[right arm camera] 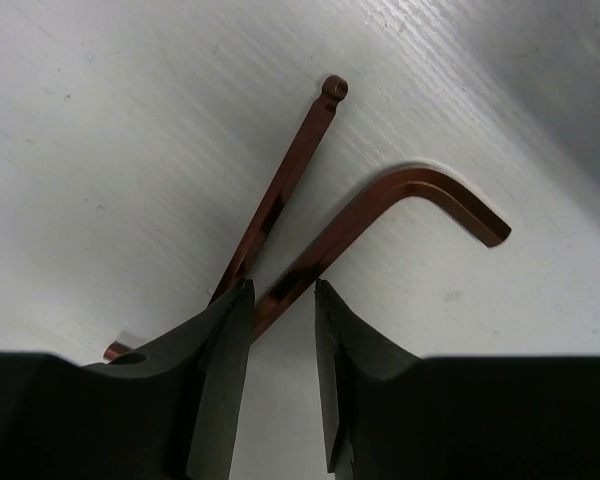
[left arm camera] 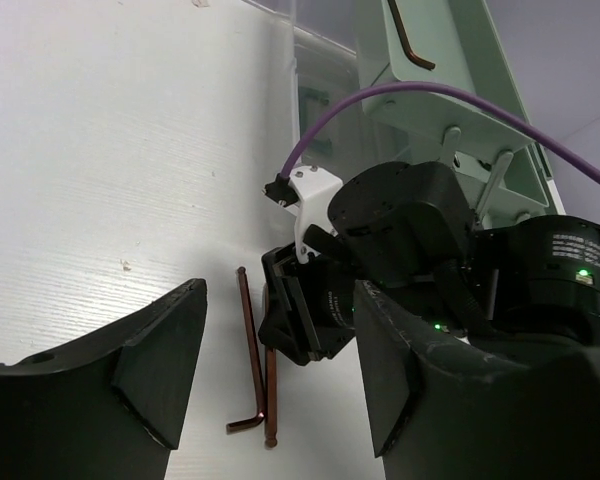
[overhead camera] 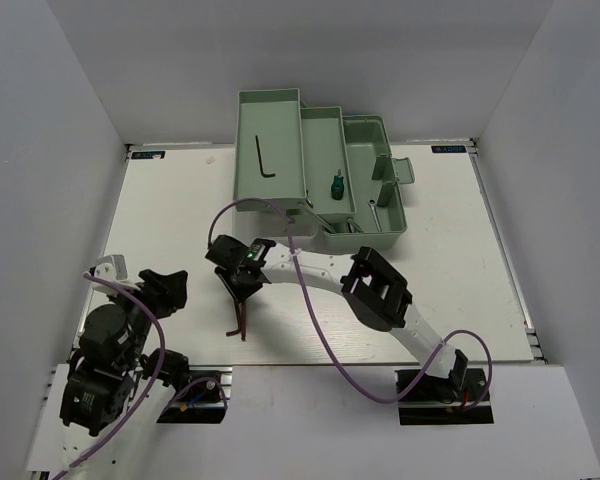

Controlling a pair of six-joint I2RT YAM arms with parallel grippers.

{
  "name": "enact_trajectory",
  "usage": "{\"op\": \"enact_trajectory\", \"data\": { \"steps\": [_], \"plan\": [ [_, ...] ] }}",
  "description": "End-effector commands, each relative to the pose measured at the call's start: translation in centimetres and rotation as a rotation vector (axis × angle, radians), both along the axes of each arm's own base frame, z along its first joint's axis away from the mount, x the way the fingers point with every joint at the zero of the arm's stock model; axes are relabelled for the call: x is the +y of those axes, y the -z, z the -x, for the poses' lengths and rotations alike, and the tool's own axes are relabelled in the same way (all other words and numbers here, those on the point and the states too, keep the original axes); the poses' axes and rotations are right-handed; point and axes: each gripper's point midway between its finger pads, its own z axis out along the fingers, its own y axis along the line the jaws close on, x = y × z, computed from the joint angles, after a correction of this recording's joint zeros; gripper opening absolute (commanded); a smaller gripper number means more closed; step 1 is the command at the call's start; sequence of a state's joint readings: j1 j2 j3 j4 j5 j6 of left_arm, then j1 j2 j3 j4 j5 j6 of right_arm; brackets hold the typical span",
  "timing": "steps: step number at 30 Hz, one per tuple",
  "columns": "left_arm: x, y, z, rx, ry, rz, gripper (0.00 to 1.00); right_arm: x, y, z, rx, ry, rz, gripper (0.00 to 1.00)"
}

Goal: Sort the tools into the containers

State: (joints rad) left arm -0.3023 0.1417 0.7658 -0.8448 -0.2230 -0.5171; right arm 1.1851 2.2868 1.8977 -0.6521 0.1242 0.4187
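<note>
Brown hex key (right arm camera: 380, 210) (1 of 2) straddled by unclenched R gripper (right arm camera: 282, 300); L gripper (left arm camera: 280, 300) agape.

The toolbox (overhead camera: 375, 215) blocks the middle of the desk's (overhead camera: 460, 270) far edge. The right arm (overhead camera: 380, 292) bars the near middle. The right edge and far-left corner are free.

hex keys (right arm camera: 276, 190) are copper-brown, table (overhead camera: 430, 290) white, toolbox (overhead camera: 370, 150) mint-green, cable (left arm camera: 410, 89) purple.
</note>
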Motion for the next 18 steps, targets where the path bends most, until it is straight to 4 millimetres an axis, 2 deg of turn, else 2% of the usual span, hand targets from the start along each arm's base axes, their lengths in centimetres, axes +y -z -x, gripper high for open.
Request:
{"op": "enact_trajectory", "data": {
  "steps": [1,5,9,10,12,14,15,18],
  "plan": [
    [0.3,0.4,-0.2,0.006,-0.018,-0.001,0.71,0.8,0.1,-0.7,-0.017,0.028,-0.008,0.38],
    [0.2,0.4,-0.2,0.006,-0.02,0.008,0.71,0.4,1.0,-1.0,-0.031,0.04,0.021,0.35],
    [0.2,0.4,-0.2,0.006,-0.02,0.008,0.71,-0.9,2.1,-1.0,-0.032,0.042,0.065,0.34],
    [0.4,0.4,-0.2,0.006,-0.029,0.007,0.71,-2.0,3.2,-0.4,-0.015,0.036,0.099,0.34],
    [0.4,0.4,-0.2,0.006,-0.029,0.006,0.71,-3.0,3.5,0.2,0.001,0.024,0.124,0.34],
    [0.4,0.4,-0.2,0.006,-0.029,0.006,0.71,-5.2,5.0,1.2,0.028,0.012,0.176,0.34],
    [0.4,0.4,-0.2,0.006,-0.029,0.006,0.71,-5.4,4.3,1.3,0.027,0.008,0.166,0.34],
    [0.3,0.5,-0.3,0.014,-0.029,0.004,0.71,-8.2,5.9,2.3,0.046,-0.015,0.221,0.34]
  ]
}}
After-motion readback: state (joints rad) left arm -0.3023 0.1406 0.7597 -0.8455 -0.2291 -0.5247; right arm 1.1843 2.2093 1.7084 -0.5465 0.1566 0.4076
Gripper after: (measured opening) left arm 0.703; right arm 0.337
